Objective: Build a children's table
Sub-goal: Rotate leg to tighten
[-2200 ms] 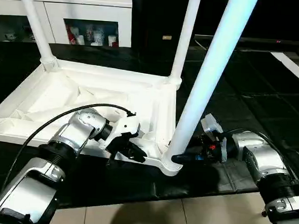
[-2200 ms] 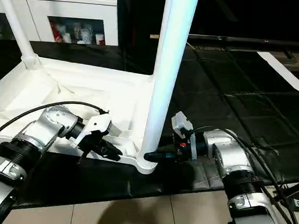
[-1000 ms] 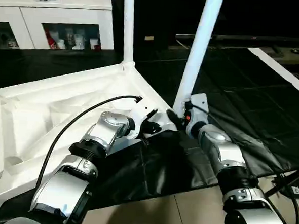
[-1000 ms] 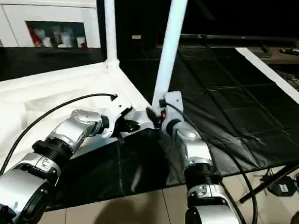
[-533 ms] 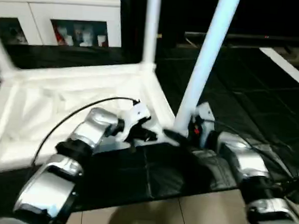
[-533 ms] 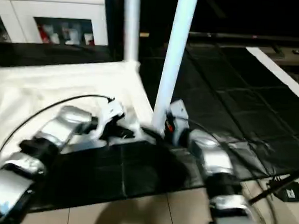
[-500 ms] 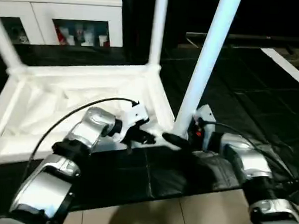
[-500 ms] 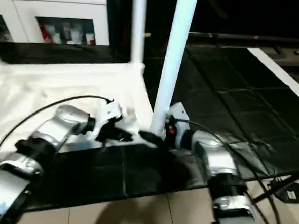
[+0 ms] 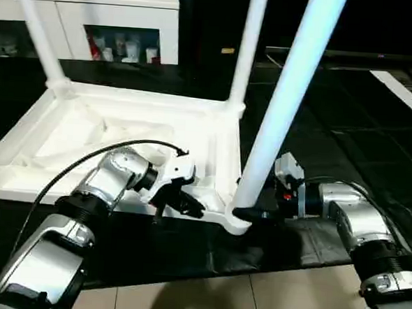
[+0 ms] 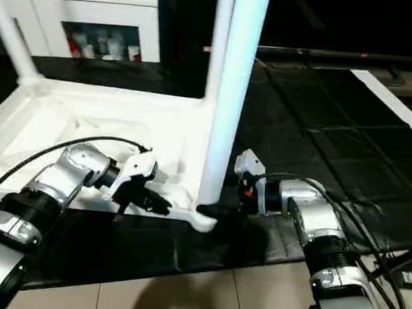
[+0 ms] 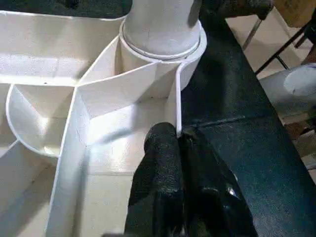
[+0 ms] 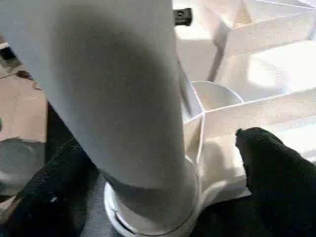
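The children's table lies upside down on a black mat, its ribbed white top (image 9: 109, 131) facing up. Three round legs stand in corner sockets: the near right leg (image 9: 286, 96), one at the far right (image 9: 249, 45) and one at the far left (image 9: 35, 25). My left gripper (image 9: 187, 205) is shut on the top's thin near rim (image 11: 177, 98), just beside the near right socket. My right gripper (image 9: 250, 213) is open, and its two black fingers (image 12: 271, 163) stand on either side of the near leg's base (image 12: 148, 197) with a gap.
A white cabinet (image 9: 95, 22) with glass doors stands behind the table. The black mat (image 9: 346, 149) stretches to the right, with a white strip (image 9: 399, 86) across its far corner. Pale tiled floor (image 9: 218, 295) runs along the near edge, with cables (image 10: 401, 275) at the right.
The whole picture has swung as the camera moved. My right gripper's fingers have spread wider around the near leg's base. The left gripper keeps its hold on the rim.
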`<state>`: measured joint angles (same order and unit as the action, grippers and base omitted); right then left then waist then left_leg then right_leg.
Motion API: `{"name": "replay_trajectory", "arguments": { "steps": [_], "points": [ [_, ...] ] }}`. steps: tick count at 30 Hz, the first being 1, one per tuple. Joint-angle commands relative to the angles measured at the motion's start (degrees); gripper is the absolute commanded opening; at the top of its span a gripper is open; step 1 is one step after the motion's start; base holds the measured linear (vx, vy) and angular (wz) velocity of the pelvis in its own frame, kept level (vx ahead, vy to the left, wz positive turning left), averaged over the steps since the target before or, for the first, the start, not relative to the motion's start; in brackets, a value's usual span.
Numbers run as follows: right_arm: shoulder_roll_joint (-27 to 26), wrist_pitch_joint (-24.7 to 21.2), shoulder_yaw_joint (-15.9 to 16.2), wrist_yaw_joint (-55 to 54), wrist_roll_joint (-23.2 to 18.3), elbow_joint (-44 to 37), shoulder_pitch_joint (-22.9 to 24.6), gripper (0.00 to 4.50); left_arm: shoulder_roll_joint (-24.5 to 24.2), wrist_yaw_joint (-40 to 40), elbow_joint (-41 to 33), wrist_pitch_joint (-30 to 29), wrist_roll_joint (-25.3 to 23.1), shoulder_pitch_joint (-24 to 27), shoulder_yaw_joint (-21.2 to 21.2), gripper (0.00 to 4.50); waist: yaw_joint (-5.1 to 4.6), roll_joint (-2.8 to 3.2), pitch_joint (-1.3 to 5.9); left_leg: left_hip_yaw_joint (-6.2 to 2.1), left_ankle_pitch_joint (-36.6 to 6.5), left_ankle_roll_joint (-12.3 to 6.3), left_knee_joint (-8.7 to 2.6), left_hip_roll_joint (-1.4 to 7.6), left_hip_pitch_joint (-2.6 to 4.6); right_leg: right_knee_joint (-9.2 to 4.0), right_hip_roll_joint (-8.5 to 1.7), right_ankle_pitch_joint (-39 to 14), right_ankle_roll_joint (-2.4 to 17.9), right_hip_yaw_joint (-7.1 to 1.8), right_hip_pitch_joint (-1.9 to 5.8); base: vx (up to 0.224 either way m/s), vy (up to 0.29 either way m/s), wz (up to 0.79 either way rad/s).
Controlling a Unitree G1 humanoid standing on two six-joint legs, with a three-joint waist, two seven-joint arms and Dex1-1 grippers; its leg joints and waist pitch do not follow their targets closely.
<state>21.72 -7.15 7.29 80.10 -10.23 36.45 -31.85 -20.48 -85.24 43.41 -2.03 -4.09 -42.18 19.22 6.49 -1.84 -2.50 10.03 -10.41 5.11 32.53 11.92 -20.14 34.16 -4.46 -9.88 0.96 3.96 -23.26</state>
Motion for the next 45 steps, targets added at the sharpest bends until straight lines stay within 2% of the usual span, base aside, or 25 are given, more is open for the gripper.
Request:
{"name": "replay_trajectory", "arguments": {
  "steps": [1,2,8,11,12,13,14,19,20,28,29,31,32,33,34,35,37,38,39,40,41,42,43,45],
  "points": [
    [1.08,-0.18,0.40,2.70,-1.40,0.05,-1.48,4.05,0.23,-2.96,-1.83,0.59,-0.34,0.84,2.54,0.00,-0.24,-0.28,3.52,0.37,-8.17,-4.71,-3.04,1.67,0.17,-2.98,-3.57,-7.40,14.81,-2.37,3.36,0.000,0.000,0.00],
    [1.11,-0.28,0.60,3.30,-1.67,-0.05,-1.44,3.98,0.25,-3.01,-2.03,0.51,-0.29,0.91,2.60,0.00,-0.25,-0.43,3.51,0.39,-8.18,-4.74,-3.02,1.69,0.16,-3.00,-3.56,-7.57,14.72,-2.38,3.33,0.000,0.000,0.00],
    [1.23,-0.74,1.13,7.01,-2.57,0.31,-1.66,3.37,0.32,-3.38,-2.65,0.48,0.10,0.99,2.83,0.00,-0.19,-0.34,3.49,0.37,-8.32,-4.55,-2.97,1.60,0.15,-3.12,-3.57,-9.06,14.22,-2.37,3.30,0.000,0.000,0.00],
    [1.12,-0.71,1.02,7.50,-2.48,0.56,-1.81,3.08,0.33,-3.48,-2.73,0.57,0.08,1.04,2.82,0.00,-0.19,-0.38,3.57,0.37,-7.43,-4.71,-2.91,1.61,0.16,-2.94,-3.49,-7.80,14.47,-2.36,3.28,0.000,0.000,0.00],
    [1.06,-0.65,0.98,7.87,-2.51,0.83,-1.98,3.01,0.34,-3.47,-2.85,0.60,0.08,1.07,2.81,0.00,-0.16,-0.15,3.58,0.35,-7.48,-4.68,-2.92,1.61,0.22,-2.94,-3.50,-7.71,14.59,-2.35,3.25,0.000,0.000,0.00],
    [0.91,-0.54,0.93,7.90,-2.57,1.08,-2.17,3.01,0.40,-3.27,-2.89,0.64,0.08,1.07,2.77,0.00,-0.23,-0.26,3.60,0.37,-7.42,-4.68,-2.89,1.58,0.15,-2.91,-3.46,-7.39,14.72,-2.33,3.30,0.000,0.000,0.00],
    [0.55,-0.46,0.67,7.71,-2.87,1.29,-2.33,2.72,0.56,-2.97,-2.86,0.41,0.24,1.04,2.58,0.00,-0.21,-0.27,3.62,0.37,-7.45,-4.67,-2.89,1.58,0.21,-2.92,-3.47,-7.39,14.79,-2.32,3.29,0.000,0.000,0.00],
    [0.44,-1.01,0.92,8.23,-3.34,1.10,-2.37,2.45,0.70,-2.57,-2.95,0.14,0.27,0.96,2.45,0.00,-0.19,-0.35,3.61,0.36,-7.41,-4.71,-2.85,1.57,0.16,-2.90,-3.46,-7.43,14.76,-2.32,3.33,0.000,0.000,0.00],
    [0.40,-1.12,0.98,8.35,-3.38,0.96,-2.30,2.25,0.75,-2.39,-2.88,0.12,0.26,0.92,2.41,0.00,-0.18,-0.33,3.58,0.36,-7.57,-4.68,-2.86,1.57,0.18,-2.94,-3.47,-7.73,14.75,-2.32,3.31,0.000,0.000,0.00],
    [-0.25,-2.55,0.99,8.66,-4.42,-0.92,-0.67,2.09,1.77,-0.90,-3.33,-1.83,1.28,1.02,1.40,0.00,-0.13,-0.33,3.61,0.36,-7.73,-4.41,-2.83,1.54,0.19,-2.95,-3.44,-8.35,14.48,-2.33,3.31,0.000,0.000,0.00],
    [-0.48,-3.31,0.95,7.66,-4.73,-2.02,0.27,2.09,2.09,0.16,-3.20,-2.48,1.05,1.02,1.27,0.00,-0.06,-0.12,3.59,0.33,-7.88,-4.37,-2.86,1.57,0.23,-3.03,-3.45,-8.26,14.37,-2.35,3.31,0.000,0.000,0.00],
    [-0.71,-3.93,0.74,6.69,-4.94,-2.77,0.94,2.09,2.45,1.06,-3.01,-3.17,0.87,0.99,1.17,0.00,0.02,-0.24,3.58,0.35,-7.92,-4.31,-2.86,1.55,0.25,-3.03,-3.42,-8.28,14.23,-2.36,3.32,0.000,0.000,0.00],
    [-1.12,-4.58,0.37,5.40,-5.16,-3.51,1.51,2.09,2.76,1.95,-2.92,-3.83,0.77,1.03,1.01,0.00,0.13,0.16,3.60,0.29,-7.91,-4.19,-2.87,1.54,0.28,-2.98,-3.47,-8.23,14.30,-2.36,3.32,0.000,0.000,0.00],
    [-1.54,-5.03,-0.08,3.88,-5.21,-3.73,1.76,2.09,3.09,2.75,-2.80,-4.22,0.74,1.01,0.82,0.00,0.02,-0.11,3.59,0.30,-8.14,-4.08,-2.89,1.48,0.19,-3.09,-3.39,-8.56,14.10,-2.31,3.35,0.000,0.000,0.00],
    [-2.13,-5.47,-0.59,1.71,-5.09,-3.87,2.06,2.09,3.53,3.78,-2.65,-5.09,0.72,0.95,0.55,0.00,0.02,-0.10,3.53,0.29,-8.41,-3.93,-2.94,1.50,0.25,-3.13,-3.37,-8.99,14.02,-2.31,3.30,0.000,0.000,0.00],
    [-2.45,-5.57,-0.84,0.54,-4.96,-3.90,2.23,2.09,3.78,4.38,-2.55,-5.51,0.68,0.90,0.41,0.00,-0.03,-0.05,3.27,0.24,-10.65,-3.13,-3.12,1.45,0.29,-3.65,-3.53,-13.24,13.18,-2.27,3.23,0.000,0.000,0.00],
    [-4.92,-5.70,-2.34,-7.77,-3.60,-3.15,2.94,2.09,5.80,9.35,-1.54,-7.83,0.36,0.21,-0.76,0.00,-0.32,-0.22,3.04,0.13,-12.39,-2.11,-3.37,1.44,0.30,-4.12,-3.57,-17.56,11.66,-2.28,3.06,0.000,0.000,0.00],
    [-5.86,-5.56,-2.83,-10.66,-3.08,-2.84,3.16,2.09,6.51,11.05,-1.21,-8.55,0.32,-0.05,-1.22,0.00,-0.40,-0.13,3.02,0.07,-12.97,-1.72,-3.41,1.44,0.43,-4.25,-3.68,-19.06,11.20,-2.30,2.93,0.000,0.000,0.00],
    [-6.04,-5.54,-2.91,-11.25,-2.95,-2.77,3.18,2.09,6.66,11.41,-1.15,-8.71,0.31,-0.11,-1.31,0.00,-0.65,-0.31,2.97,-0.16,-13.84,-1.07,-3.51,1.23,0.43,-4.59,-3.81,-22.56,9.89,-2.22,2.94,0.000,0.000,0.00],
    [-7.05,-5.47,-3.36,-14.38,-2.31,-2.36,3.33,2.09,7.48,13.32,-0.82,-9.54,0.29,-0.38,-1.84,0.00,-0.78,-0.31,3.01,-0.28,-13.88,-0.76,-3.56,1.22,0.37,-4.59,-3.80,-23.41,9.41,-2.23,2.98,0.000,0.000,0.00],
    [-9.30,-5.36,-4.06,-20.88,-0.95,-1.23,3.35,2.07,9.19,16.56,-0.30,-11.30,0.55,-0.89,-2.84,0.00,-1.44,-0.25,2.91,-0.39,-14.27,-0.20,-3.73,1.13,0.27,-4.83,-3.68,-24.36,8.63,-2.26,2.78,0.000,0.000,0.00],
    [-9.60,-5.35,-4.16,-21.77,-0.76,-1.07,3.34,2.06,9.43,17.00,-0.24,-11.54,0.59,-0.96,-2.97,0.00,-1.72,-0.26,2.92,-0.40,-14.49,-0.06,-3.70,1.08,0.27,-4.83,-3.65,-24.48,8.51,-2.26,2.76,0.000,0.000,0.00],
    [-11.58,-6.94,-5.26,-27.36,-0.42,-0.09,2.93,2.05,10.95,20.14,0.50,-12.95,0.80,-1.58,-3.90,0.00,-2.04,-0.30,3.04,-0.52,-14.04,-0.03,-3.73,1.04,0.10,-4.73,-3.61,-23.76,8.41,-2.25,2.97,0.000,0.000,0.00],
    [-15.15,-9.92,-7.59,-37.03,-0.54,1.86,1.71,2.04,13.69,25.58,1.97,-14.88,1.29,-2.87,-5.47,0.00,-2.56,-0.35,3.09,-0.41,-13.89,-0.29,-3.64,0.90,0.11,-4.73,-3.46,-22.26,8.94,-2.26,2.83,0.000,0.000,0.00]
  ]
}}
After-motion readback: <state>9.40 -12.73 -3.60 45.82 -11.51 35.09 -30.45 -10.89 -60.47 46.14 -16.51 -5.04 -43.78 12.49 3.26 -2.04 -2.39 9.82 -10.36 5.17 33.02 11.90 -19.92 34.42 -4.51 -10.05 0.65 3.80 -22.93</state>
